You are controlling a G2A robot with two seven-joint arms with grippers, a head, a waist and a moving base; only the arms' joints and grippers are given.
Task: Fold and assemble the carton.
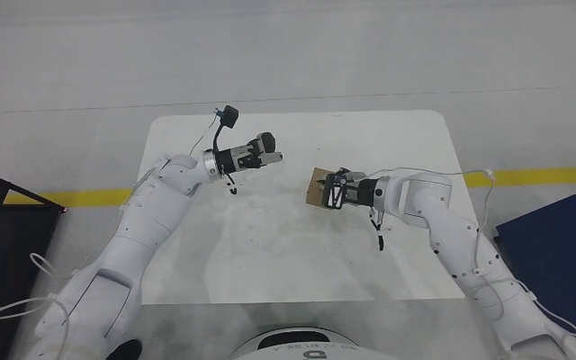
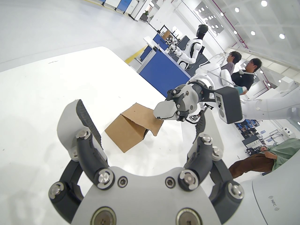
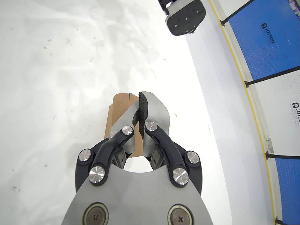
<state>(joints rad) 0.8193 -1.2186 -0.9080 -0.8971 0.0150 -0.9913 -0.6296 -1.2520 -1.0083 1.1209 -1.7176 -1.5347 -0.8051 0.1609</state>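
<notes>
Carton (image 1: 317,184) (image 2: 131,127) (image 3: 117,115), brown cardboard partly folded into a box shape, sits on the white desk (image 1: 270,261) a little right of centre, well in from every desk edge. The right claw (image 1: 335,192) (image 2: 164,115) (image 3: 140,104) is closed with its fingertips over the carton, with no cardboard pinched between its pads. The left claw (image 1: 274,158) (image 2: 140,111) hangs above the desk with its fingers spread wide, gripping nothing, well apart from the carton. A broad stretch of desk top lies between them, and a wider one lies on the robot's side.
</notes>
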